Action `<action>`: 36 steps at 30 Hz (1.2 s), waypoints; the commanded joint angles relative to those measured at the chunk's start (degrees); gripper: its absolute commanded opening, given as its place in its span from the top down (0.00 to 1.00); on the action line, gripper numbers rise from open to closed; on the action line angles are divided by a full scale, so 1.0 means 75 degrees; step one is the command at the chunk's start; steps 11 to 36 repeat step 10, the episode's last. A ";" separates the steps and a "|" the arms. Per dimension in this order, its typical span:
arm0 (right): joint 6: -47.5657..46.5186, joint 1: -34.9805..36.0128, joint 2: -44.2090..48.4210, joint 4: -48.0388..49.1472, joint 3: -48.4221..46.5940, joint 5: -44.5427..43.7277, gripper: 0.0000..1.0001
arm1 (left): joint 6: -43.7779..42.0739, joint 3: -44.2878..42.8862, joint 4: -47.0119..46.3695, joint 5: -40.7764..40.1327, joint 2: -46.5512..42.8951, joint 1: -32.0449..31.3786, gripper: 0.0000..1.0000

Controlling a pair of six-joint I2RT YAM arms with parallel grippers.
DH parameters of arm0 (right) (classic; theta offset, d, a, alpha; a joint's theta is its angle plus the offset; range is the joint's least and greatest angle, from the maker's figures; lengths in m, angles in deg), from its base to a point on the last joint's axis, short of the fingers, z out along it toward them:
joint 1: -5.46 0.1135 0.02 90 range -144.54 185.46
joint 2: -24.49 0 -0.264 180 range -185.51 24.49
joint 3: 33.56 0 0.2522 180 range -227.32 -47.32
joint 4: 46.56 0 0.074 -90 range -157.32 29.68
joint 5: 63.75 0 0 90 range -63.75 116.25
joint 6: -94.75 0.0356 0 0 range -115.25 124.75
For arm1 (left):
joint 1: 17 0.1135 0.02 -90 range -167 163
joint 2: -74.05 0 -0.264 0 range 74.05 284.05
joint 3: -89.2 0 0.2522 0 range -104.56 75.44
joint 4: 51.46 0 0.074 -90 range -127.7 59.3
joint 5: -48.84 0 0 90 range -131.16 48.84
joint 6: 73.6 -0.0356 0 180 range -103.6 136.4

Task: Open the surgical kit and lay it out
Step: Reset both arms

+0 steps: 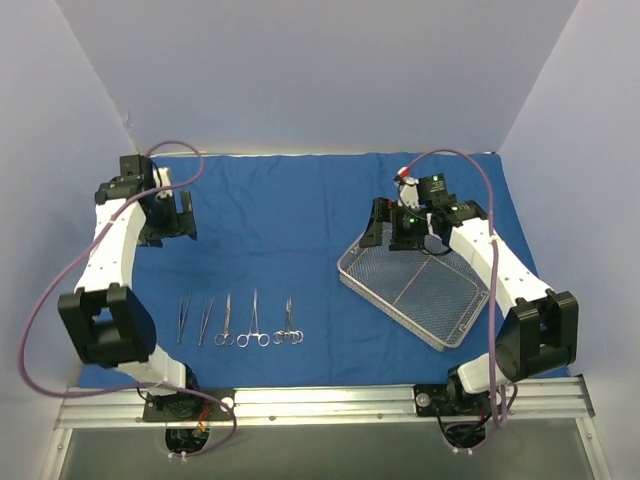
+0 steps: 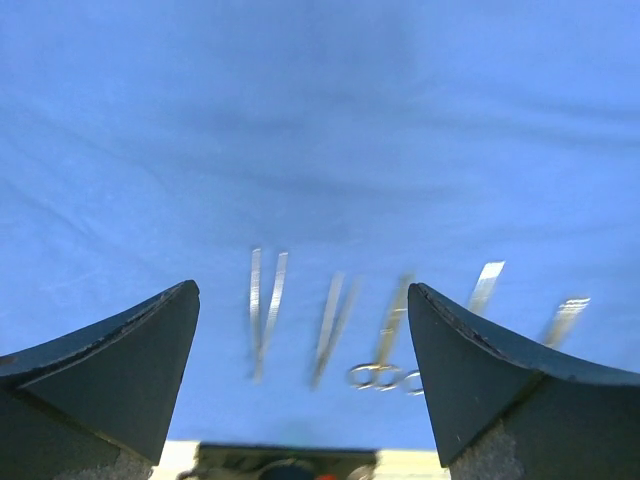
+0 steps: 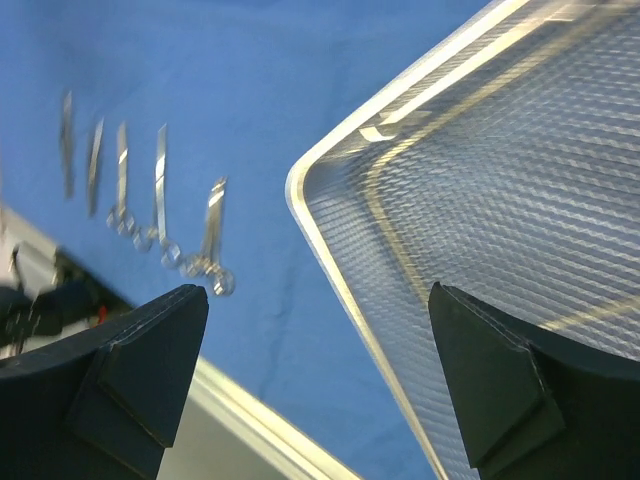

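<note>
A large royal-blue cloth wrap (image 1: pixel 300 210) is found spread flat over most of the desk, from the far edge to the near one. A rectangular silver wire-mesh tray (image 1: pixel 400 285) is set on the cloth in the right half, turned at an angle to the desk edges. Five slim steel instruments (image 1: pixel 254 315) are laid in a row on the cloth by the near edge, left of centre. They are apart from one another and well apart from the tray. Two are tweezers, on the left, and three are ring-handled clamps, on the right.

The left gripper (image 1: pixel 168 215) is held above bare cloth toward the far left corner. Its fingers (image 2: pixel 120 370) are seen spread apart with nothing between them. The right gripper (image 1: pixel 400 225) is positioned over the tray's far corner, its fingers (image 3: pixel 520 390) likewise parted and clamped on nothing. Contact with the tray cannot be determined.

Part of the tray's right side is covered from above by the right arm (image 1: pixel 490 265). A purple cable (image 1: pixel 450 151) is looped from each arm. A grooved aluminium rail (image 1: pixel 320 405) is noted along the near edge.
</note>
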 commanded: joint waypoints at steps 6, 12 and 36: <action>0.0613 -0.0383 0.0878 -0.0397 -0.0189 -0.1940 0.00 | 0.1805 0.0198 -0.1338 0.1672 -0.1823 -0.0709 0.06; 0.0660 -0.0418 0.1511 0.0268 0.0713 -0.1509 0.00 | 0.1993 0.0526 -0.1643 0.2129 -0.2279 -0.0899 0.06; 0.0660 -0.0418 0.1511 0.0268 0.0713 -0.1509 0.00 | 0.1993 0.0526 -0.1643 0.2129 -0.2279 -0.0899 0.06</action>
